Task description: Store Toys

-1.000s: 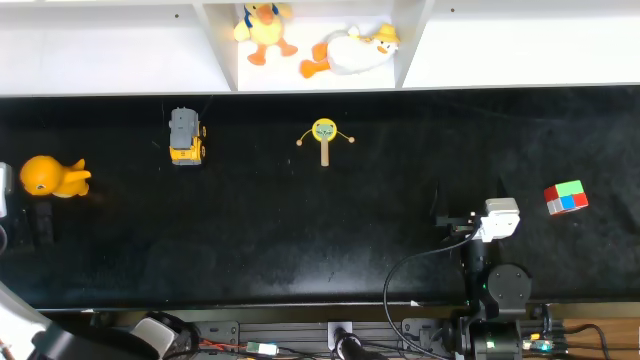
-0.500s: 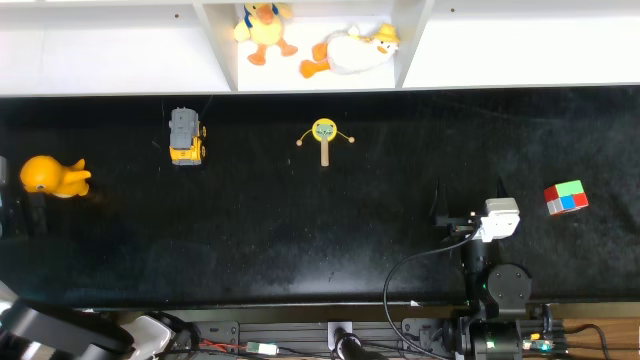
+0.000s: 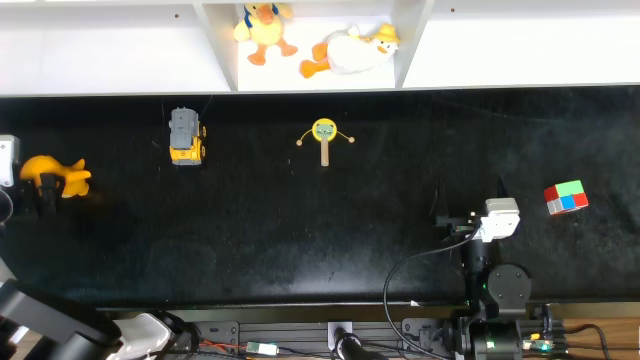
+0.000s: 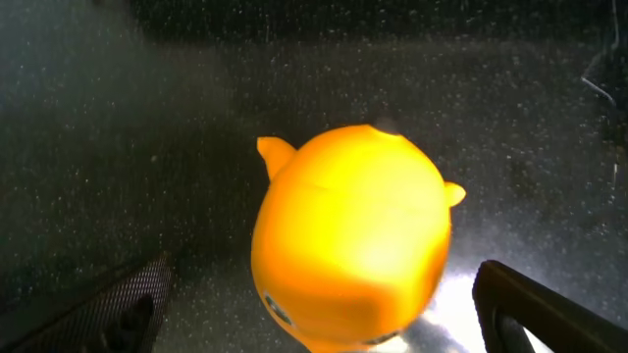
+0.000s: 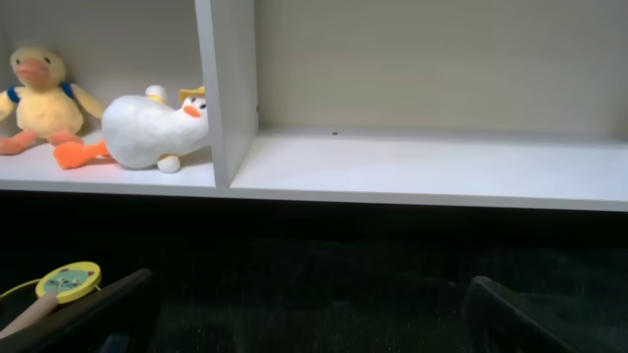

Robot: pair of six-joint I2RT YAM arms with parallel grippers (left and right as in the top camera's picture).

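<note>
Your left gripper [image 4: 319,289] stands wide open and empty with the orange toy [image 4: 348,230] sitting between its fingers [image 4: 108,304], so close on its rounded middle (probably light, smooth and apt to slip).

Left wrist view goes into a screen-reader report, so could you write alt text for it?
A glossy, rounded orange plastic toy animal with small pointed nubs lies on the dark speckled tabletop, seen from close above. The left gripper has its dark jaws open, one on each side of the toy with a gap to each.
</note>
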